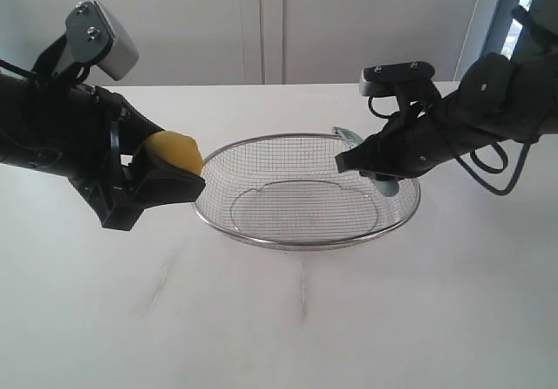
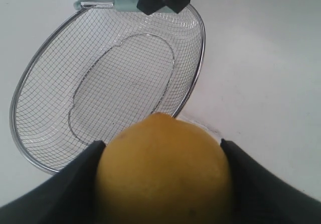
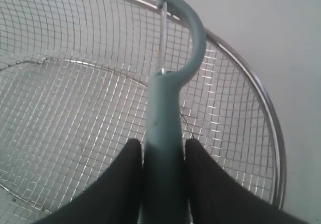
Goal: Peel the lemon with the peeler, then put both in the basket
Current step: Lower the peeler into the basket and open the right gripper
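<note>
1. Looking at the left side first: the left gripper [image 1: 179, 173] is clenched around the lemon [image 1: 174, 152]. There's a black finger [image 2: 70, 184] pressed on either flank and the fruit bulges out between them.
2. The lemon sits right beside the left end of the basket [image 1: 305, 244], just outside the rim and not in the mesh. From the left wrist view, all the skin you can see is dimpled yellow with a couple of small dark specks.
3. Over on the right, the right gripper [image 1: 357, 158] is grasping the peeler [image 3: 163, 128] by its teal handle. Both fingertips [image 3: 128, 158] squeeze the handle from the sides, with the hooked head and metal blade sticking out in front.
4. The peeler hangs over the right part of the basket. Its curved head reaches across to the far rim, and in the exterior view it pokes up just past it. Can't tell whether it's actually touching the wire.
5. The butt end of the handle shows below the right gripper in the exterior view, against the inside of the mesh wall.
6. The basket sits flat on the white table [image 1: 349, 328], roughly in the middle between the two arms. It's an oval with a thick shiny rim.
7. Lemon and peeler are well apart, with the whole basket bowl between them.
</note>
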Robot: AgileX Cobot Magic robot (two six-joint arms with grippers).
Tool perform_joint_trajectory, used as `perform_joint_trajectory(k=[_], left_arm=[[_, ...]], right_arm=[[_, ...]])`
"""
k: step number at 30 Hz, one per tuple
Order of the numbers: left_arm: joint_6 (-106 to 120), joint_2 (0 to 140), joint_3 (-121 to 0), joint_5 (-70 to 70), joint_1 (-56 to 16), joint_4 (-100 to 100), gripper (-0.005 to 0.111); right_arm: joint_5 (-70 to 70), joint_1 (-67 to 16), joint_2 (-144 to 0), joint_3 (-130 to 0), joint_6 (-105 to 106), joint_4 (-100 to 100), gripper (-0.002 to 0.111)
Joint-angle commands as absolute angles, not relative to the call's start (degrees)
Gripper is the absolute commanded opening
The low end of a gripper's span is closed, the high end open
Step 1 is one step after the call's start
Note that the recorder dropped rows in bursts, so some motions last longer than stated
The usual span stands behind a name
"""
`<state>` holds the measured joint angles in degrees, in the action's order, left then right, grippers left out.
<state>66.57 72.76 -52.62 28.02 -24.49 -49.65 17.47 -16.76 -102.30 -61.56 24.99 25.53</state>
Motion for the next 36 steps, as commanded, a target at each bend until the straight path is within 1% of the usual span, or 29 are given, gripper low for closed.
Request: perform_joint_trajectory(k=[1,8,15,17,20,21,22,23,25,36], left_arm=[[66.3,72.6,-52.7,28.6,-24.7,-51.4,0.000],[66.3,72.6,-52.7,28.5,-24.7,-51.4,0.000],[66.3,72.6,-52.7,28.5,-24.7,-51.4,0.000],[66.3,72.6,-52.7,28.5,-24.7,-51.4,0.000],[66.3,72.6,-52.7,28.5,-24.7,-51.4,0.000],[66.3,72.6,-52.7,28.5,-24.7,-51.4,0.000],[66.3,72.6,-52.7,28.5,-24.7,-51.4,0.000],[66.3,72.6,-52.7,28.5,-24.7,-51.4,0.000],[66.3,72.6,-52.7,28.5,-24.7,-51.5,0.000],[66.3,72.6,-52.7,28.7,-24.7,-51.8,0.000]], right_arm=[[16.3,-18.4,-104.0,-62.0,28.8,25.8,0.000],[14.0,-21.0,-106.6,-62.0,31.0,25.8,0.000],[14.4,-21.1,-109.5,-62.0,31.3,25.8,0.001],[15.0,-21.1,-110.0,-62.0,31.3,25.8,0.004],[16.1,-21.1,-110.3,-62.0,31.3,25.8,0.014],[16.7,-21.1,-110.4,-62.0,31.3,25.8,0.021],[16.8,-21.1,-110.4,-62.0,31.3,25.8,0.024],[17.6,-21.1,-110.4,-62.0,31.2,26.0,0.030],[19.5,-21.1,-110.4,-62.0,31.2,26.0,0.035],[20.1,-21.1,-109.5,-62.2,31.2,26.0,0.036]])
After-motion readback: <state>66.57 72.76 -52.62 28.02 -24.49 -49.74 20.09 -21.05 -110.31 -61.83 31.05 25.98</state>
